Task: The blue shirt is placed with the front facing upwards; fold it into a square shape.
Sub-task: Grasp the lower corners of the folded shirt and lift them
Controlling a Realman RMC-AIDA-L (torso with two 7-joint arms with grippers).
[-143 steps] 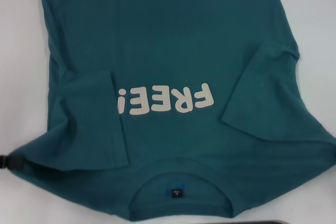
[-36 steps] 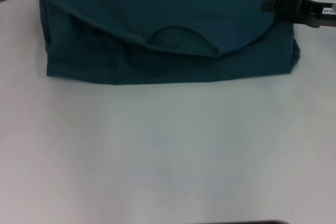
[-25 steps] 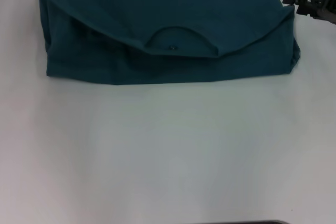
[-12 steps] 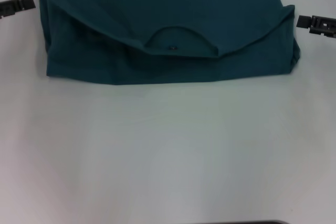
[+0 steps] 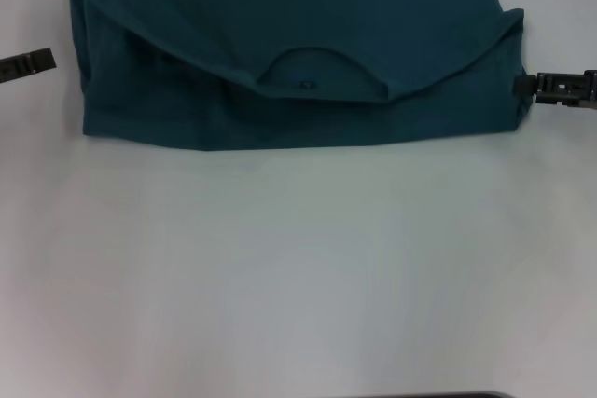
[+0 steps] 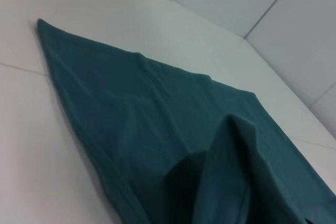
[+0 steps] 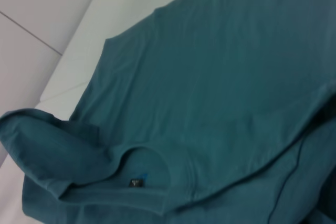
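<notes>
A: Where's the blue shirt [image 5: 298, 34] on your screen?

B: You'll find it at the far side of the white table [image 5: 298, 267], folded over on itself, plain back up. Its neck opening [image 5: 322, 76] sits at the edge of the folded-over layer, with the small dark label [image 7: 137, 182] inside it.

A: And the grippers?

B: Your left gripper [image 5: 28, 64] sits just off the shirt's left edge, apart from the cloth. Your right gripper [image 5: 558, 89] is right at the shirt's right edge. You can't tell whether either one is open or closed.
</notes>
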